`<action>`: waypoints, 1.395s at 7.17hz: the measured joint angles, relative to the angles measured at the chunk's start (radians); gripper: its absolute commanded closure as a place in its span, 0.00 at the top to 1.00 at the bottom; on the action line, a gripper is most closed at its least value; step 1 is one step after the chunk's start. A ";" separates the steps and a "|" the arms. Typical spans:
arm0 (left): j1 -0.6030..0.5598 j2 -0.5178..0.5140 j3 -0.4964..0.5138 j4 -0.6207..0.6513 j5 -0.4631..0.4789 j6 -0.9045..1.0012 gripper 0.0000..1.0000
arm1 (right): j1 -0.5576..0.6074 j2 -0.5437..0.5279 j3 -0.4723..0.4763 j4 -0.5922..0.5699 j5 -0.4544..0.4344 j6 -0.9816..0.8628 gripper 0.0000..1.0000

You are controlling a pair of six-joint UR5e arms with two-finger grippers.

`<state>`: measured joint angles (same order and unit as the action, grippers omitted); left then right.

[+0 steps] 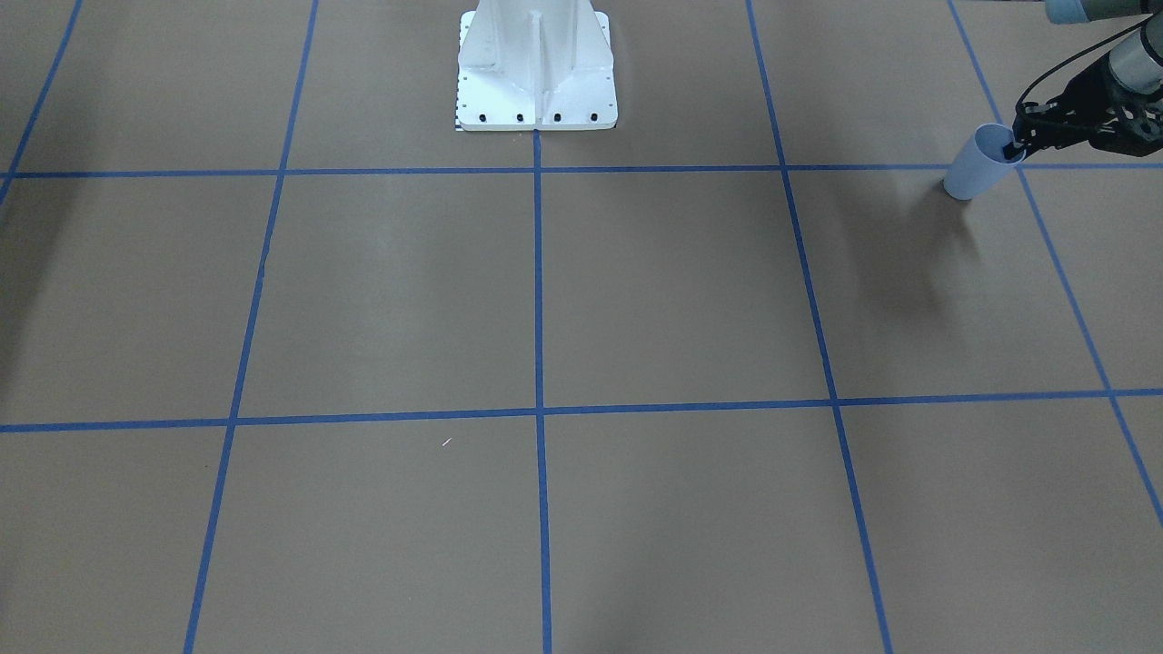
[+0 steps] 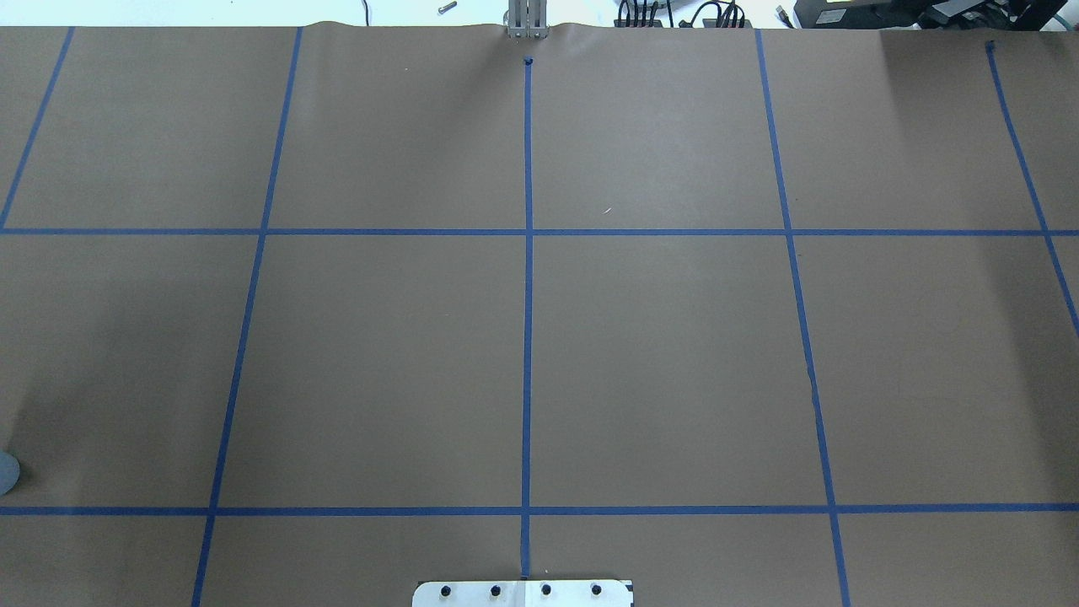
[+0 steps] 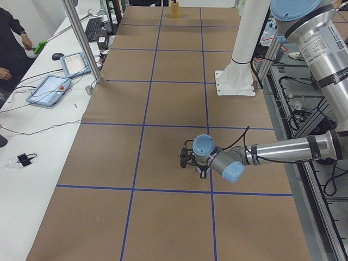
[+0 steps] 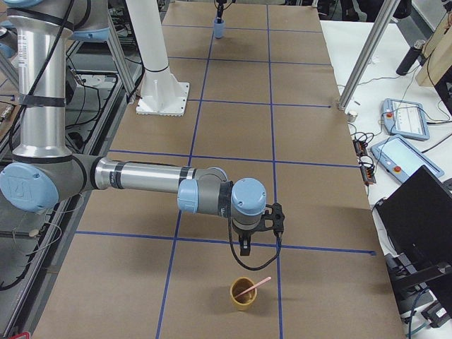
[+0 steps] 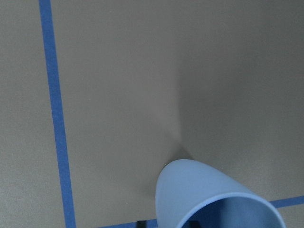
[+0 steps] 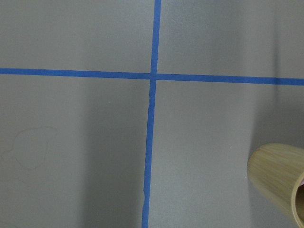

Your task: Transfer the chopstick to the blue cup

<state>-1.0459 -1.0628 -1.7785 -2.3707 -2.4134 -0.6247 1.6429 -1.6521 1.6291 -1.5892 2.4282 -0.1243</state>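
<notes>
The blue cup [image 1: 977, 168] stands near the table's end on my left side. It also shows in the left wrist view [image 5: 209, 199], far away in the exterior right view [image 4: 219, 28], and as a sliver at the overhead view's left edge [image 2: 5, 472]. My left gripper [image 1: 1018, 145] is at the cup's rim, one finger inside and one outside, closing on its wall. A pinkish-orange chopstick [image 4: 254, 285] leans in a bamboo cup [image 4: 244, 294], which also shows in the right wrist view [image 6: 280, 180]. My right gripper [image 4: 256, 236] hangs just above and behind the bamboo cup; I cannot tell if it is open.
The white robot base [image 1: 536, 73] stands at the middle of the table's robot side. A tiny white fleck [image 1: 446, 442] lies on the brown paper. A side table with tablets [image 3: 51, 87] and metal posts [image 3: 81, 41] runs along the operators' side.
</notes>
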 measured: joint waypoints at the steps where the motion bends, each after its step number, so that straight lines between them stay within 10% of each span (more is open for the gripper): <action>1: -0.003 0.001 -0.009 0.000 -0.006 -0.003 0.00 | 0.000 0.000 0.000 0.000 0.000 0.000 1.00; 6: -0.063 -0.096 -0.090 0.029 -0.142 -0.115 0.00 | 0.000 0.000 0.002 0.001 0.018 -0.001 1.00; 10: -0.102 -0.485 -0.093 0.445 -0.141 -0.149 0.00 | 0.000 -0.003 0.001 0.005 0.013 -0.003 1.00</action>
<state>-1.1478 -1.5478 -1.8717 -1.9253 -2.5546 -0.7742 1.6429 -1.6555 1.6302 -1.5842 2.4417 -0.1268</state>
